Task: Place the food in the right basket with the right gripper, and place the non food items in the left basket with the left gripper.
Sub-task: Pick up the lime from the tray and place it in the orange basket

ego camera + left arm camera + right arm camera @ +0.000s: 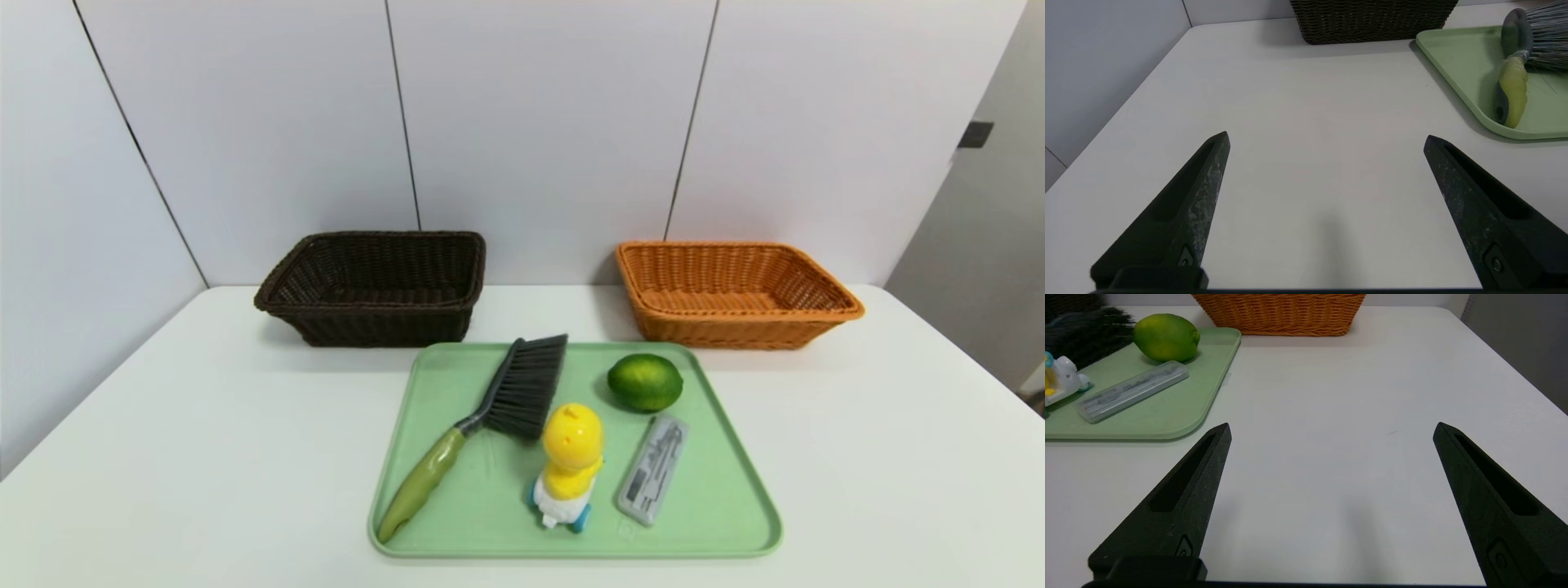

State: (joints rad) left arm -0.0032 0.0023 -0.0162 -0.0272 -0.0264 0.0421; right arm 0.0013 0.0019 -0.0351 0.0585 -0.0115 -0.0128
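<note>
A green lime (645,381) (1166,337) lies at the far right of a pale green tray (718,506). On the same tray are a grey-bristled brush with a green handle (490,416) (1515,81), a yellow toy figure on a white-blue base (569,465) and a flat grey case (653,467) (1133,391). Behind the tray stand the dark brown left basket (371,286) (1372,18) and the orange-tan right basket (735,292) (1282,312), both with nothing in them. My left gripper (1326,138) hangs open over bare table left of the tray. My right gripper (1332,428) hangs open right of the tray. Neither arm shows in the head view.
The white table (163,457) runs to a grey panelled wall behind the baskets. The wall also closes the table's left side (1106,61). The table's right edge (1527,375) drops off beside the right gripper.
</note>
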